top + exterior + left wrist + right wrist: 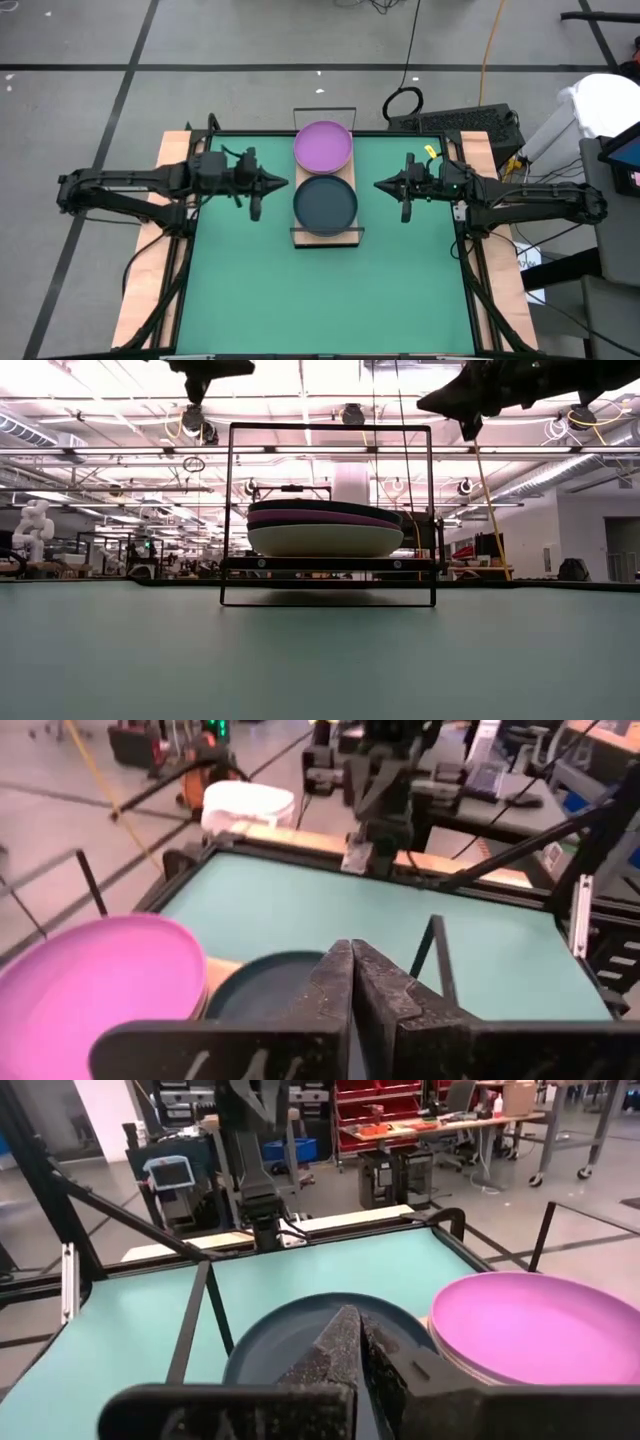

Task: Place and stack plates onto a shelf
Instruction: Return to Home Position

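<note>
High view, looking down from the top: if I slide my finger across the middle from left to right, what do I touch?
Left claw → dark grey plate on the shelf → right claw. The purple plate sits behind the grey one, so it has no place in the row.

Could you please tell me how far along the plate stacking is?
Stacking looks done: the shelf carries two stacks, one topped by a purple plate, the other by a dark grey plate, and no plate shows on the green table. Nothing is in hand: the left hand and right hand hover shut on either side of the shelf. Only parking the arms seems left.
</note>
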Action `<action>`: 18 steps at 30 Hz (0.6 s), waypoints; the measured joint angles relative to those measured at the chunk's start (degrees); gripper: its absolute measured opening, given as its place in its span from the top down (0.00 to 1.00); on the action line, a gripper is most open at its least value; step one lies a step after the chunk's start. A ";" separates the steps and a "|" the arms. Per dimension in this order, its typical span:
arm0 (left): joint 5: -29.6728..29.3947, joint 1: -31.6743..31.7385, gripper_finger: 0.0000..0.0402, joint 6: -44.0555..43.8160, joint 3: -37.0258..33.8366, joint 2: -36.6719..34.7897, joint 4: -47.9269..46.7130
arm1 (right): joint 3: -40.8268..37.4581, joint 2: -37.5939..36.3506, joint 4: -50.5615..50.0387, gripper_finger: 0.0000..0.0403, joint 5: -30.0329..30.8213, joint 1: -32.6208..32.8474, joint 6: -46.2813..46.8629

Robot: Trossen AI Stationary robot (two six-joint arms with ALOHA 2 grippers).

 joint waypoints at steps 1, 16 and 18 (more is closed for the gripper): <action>-0.03 -0.26 0.99 0.20 0.00 -0.39 -0.13 | 0.00 -0.12 -0.02 1.00 -0.09 0.00 -0.28; 5.42 -2.12 1.00 0.79 -5.92 -3.66 2.62 | 0.00 -1.77 2.11 1.00 -1.44 0.04 -3.39; 5.17 -2.12 1.00 -0.23 -9.40 -5.38 7.34 | 0.00 -2.26 2.04 1.00 -1.44 0.06 -3.74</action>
